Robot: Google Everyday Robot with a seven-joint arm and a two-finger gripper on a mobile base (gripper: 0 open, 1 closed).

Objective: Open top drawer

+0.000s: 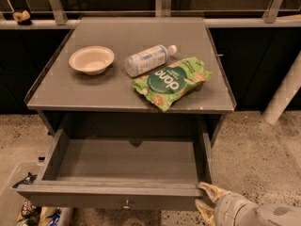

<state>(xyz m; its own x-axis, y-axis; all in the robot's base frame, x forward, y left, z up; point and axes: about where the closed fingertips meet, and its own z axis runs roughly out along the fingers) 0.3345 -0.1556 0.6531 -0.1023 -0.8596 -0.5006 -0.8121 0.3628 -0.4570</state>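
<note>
My end effector sits at the lower right, its two tan fingers apart at the right end of the top drawer's front panel; whether they touch the wood I cannot tell. The drawer stands drawn well out beneath the grey bench, its bare floor in full view and its small knob facing front, so I judge the opening all but done. What remains is to let go cleanly and back away without nudging the panel inward. On the bench top lie a pale bowl, a bottle on its side and a green snack bag just beside it. Speckled flooring surrounds the bench, with dark panels and a rail behind and a white post at right.
</note>
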